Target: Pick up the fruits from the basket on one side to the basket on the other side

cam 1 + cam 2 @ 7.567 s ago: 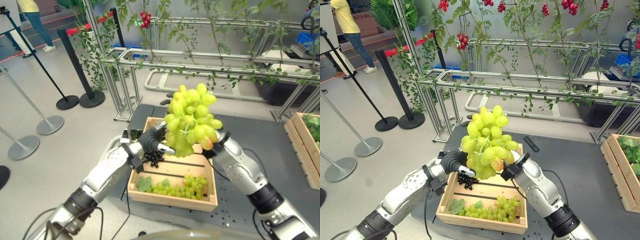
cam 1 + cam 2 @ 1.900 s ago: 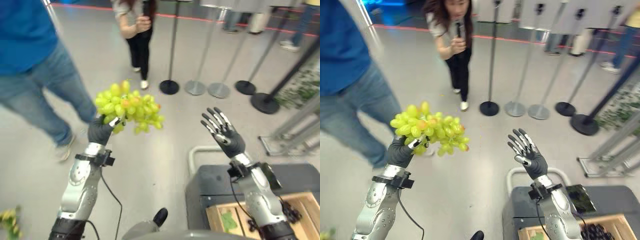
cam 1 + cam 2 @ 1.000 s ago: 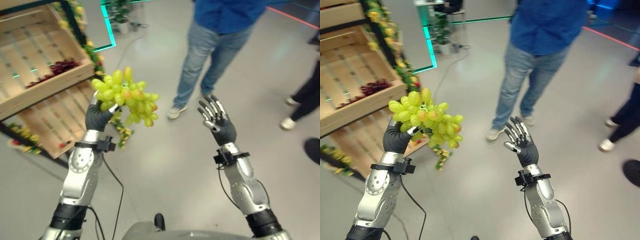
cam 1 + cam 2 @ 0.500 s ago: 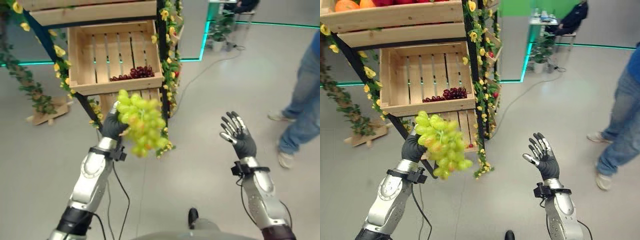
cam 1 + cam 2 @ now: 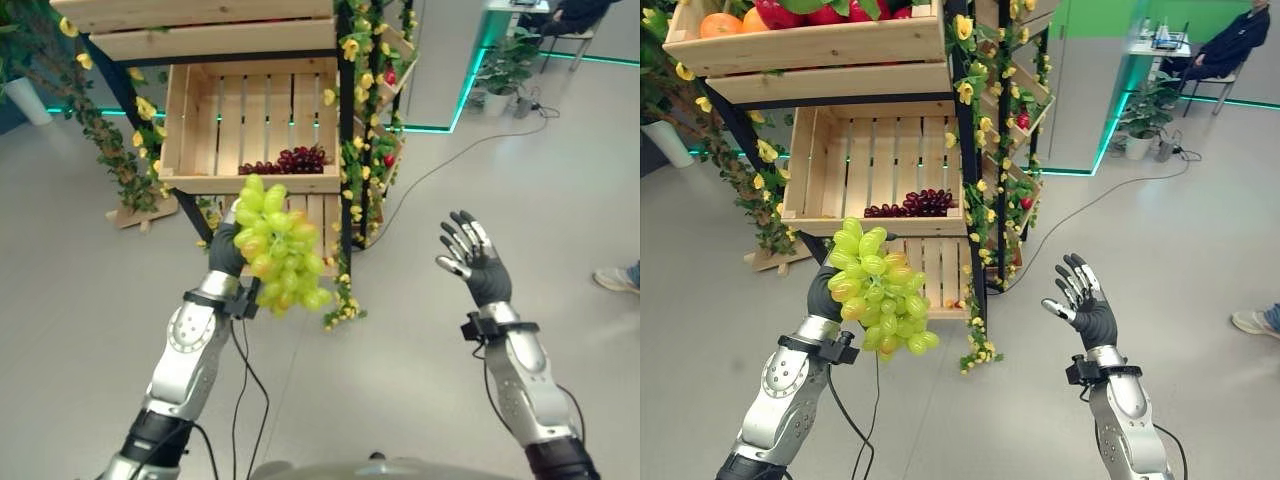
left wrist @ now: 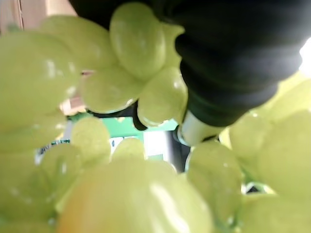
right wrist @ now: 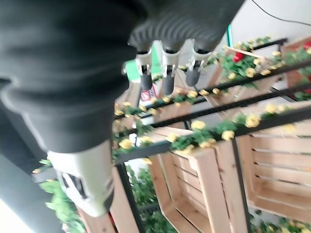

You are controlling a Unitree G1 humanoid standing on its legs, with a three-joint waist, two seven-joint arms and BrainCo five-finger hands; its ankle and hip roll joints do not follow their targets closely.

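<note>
The left hand (image 5: 226, 252) is raised in front of the robot with its fingers curled round the stem end of a large bunch of green grapes (image 5: 278, 247), so the bunch sits against the hand and spills from it toward the robot's right and downward, clear of everything else. In the left wrist view the grapes (image 6: 97, 160) crowd right up against the dark cover of that hand (image 6: 233, 63), touching it. Beyond the left hand, and higher than it, stands a wooden crate (image 5: 252, 182) tilted on a dark display shelf (image 5: 975, 200); a small bunch of dark red grapes (image 5: 288, 160) lies at the crate's lower front edge, well apart from the green bunch. Above that crate another wooden crate (image 5: 820, 45) carries orange and red fruit (image 5: 770, 16). Vines with yellow flowers (image 5: 352, 120) wind down the shelf's posts, just beyond and to the right of the held bunch. The right hand (image 5: 478, 265) is lifted off to the robot's right, well apart from the grapes and the shelf, palm turned inward, its fingers (image 7: 165, 73) straight and spread wide, holding nothing. A person (image 5: 1230, 40) sits far behind the right hand, and a shoe (image 5: 620, 279) shows on the floor to its right.
</note>
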